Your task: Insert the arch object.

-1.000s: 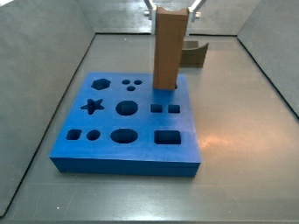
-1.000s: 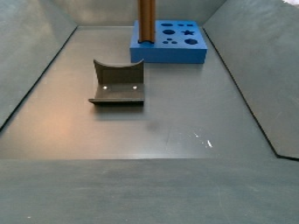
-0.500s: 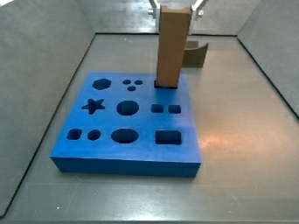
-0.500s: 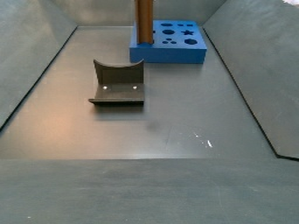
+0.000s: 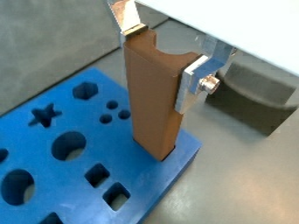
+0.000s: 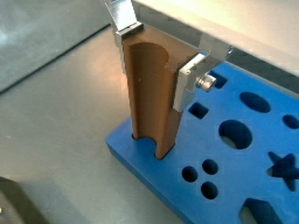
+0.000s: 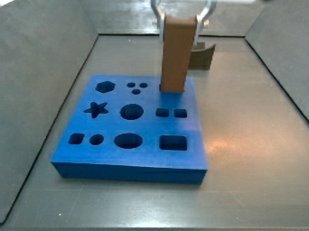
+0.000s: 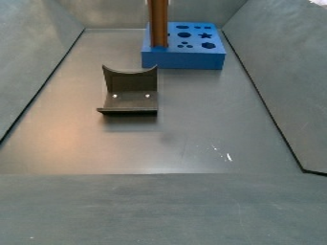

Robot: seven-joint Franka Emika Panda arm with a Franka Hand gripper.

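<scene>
The arch object (image 7: 179, 59) is a tall brown block standing upright in a slot at the far corner of the blue board (image 7: 133, 158). It shows in both wrist views (image 5: 155, 105) (image 6: 152, 96) and in a side view (image 8: 157, 24). Its top end has a curved cut. My gripper (image 7: 182, 11) is shut on the block's top, with one silver finger on each side, in both wrist views (image 5: 163, 57) (image 6: 156, 59). The block's foot is in the board (image 5: 30, 140) (image 6: 138, 162) (image 8: 185, 57).
The board has several other shaped holes: star, hexagon, circles, squares. The dark grey fixture (image 8: 128, 91) with a curved scoop stands on the floor apart from the board, behind the block in a side view (image 7: 205, 56) and in a wrist view (image 5: 251, 96). Grey walls enclose the floor.
The arch object's top sits a little lower than before, and the gripper has come down with it. The board and fixture have not moved.
</scene>
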